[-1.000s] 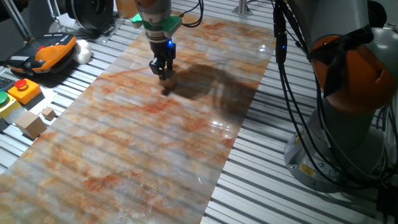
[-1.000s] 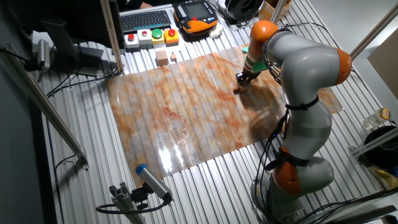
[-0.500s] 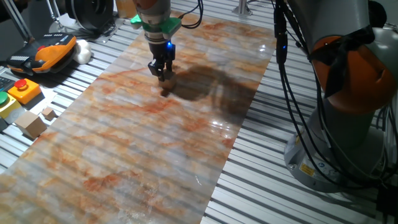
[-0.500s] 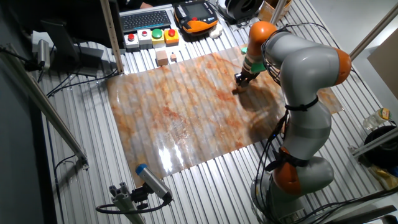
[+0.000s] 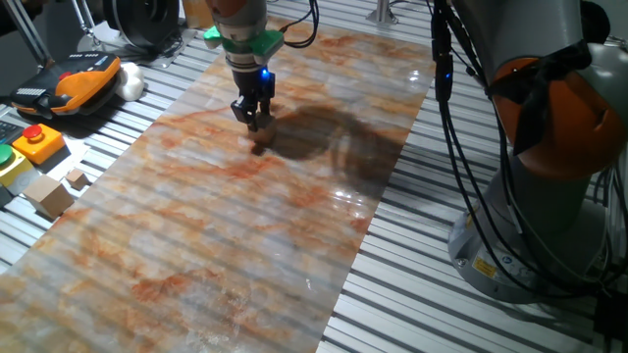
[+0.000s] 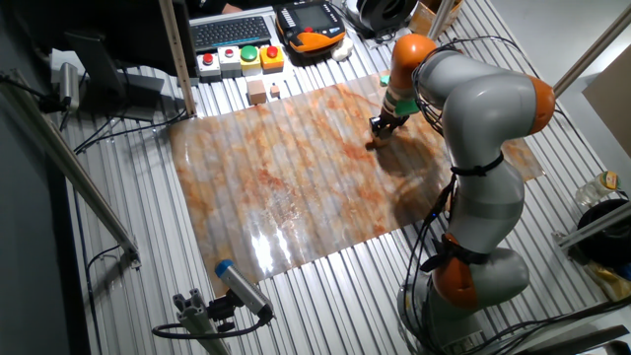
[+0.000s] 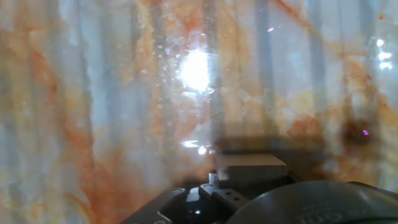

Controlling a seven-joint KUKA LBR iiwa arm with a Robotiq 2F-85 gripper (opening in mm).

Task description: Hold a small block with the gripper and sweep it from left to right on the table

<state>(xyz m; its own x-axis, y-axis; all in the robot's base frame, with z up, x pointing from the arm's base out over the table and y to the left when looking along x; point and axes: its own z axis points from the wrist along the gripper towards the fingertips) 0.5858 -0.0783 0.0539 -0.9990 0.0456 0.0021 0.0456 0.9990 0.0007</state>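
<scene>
My black gripper [image 5: 255, 118], with its blue light lit under a grey-green wrist, stands low over the far part of the marbled orange and grey table sheet [image 5: 196, 245]. It is shut on the small block [image 5: 258, 124], a light-tan wooden cube held a little above the sheet's surface. In the other fixed view the gripper [image 6: 378, 138] is at the sheet's far right part [image 6: 276, 197]. In the hand view the small block [image 7: 250, 167] shows just ahead of the gripper body, over the glossy sheet [image 7: 93, 124].
A larger tan wooden block [image 5: 47, 196] and a tiny cube [image 5: 77, 178] lie on the slats left of the sheet. A red button box [image 5: 37, 142] and an orange pendant [image 5: 78, 78] are nearby. The arm's base [image 5: 549, 196] stands at the right.
The gripper with the small block has barely moved in the fixed views. Nothing else has moved.
</scene>
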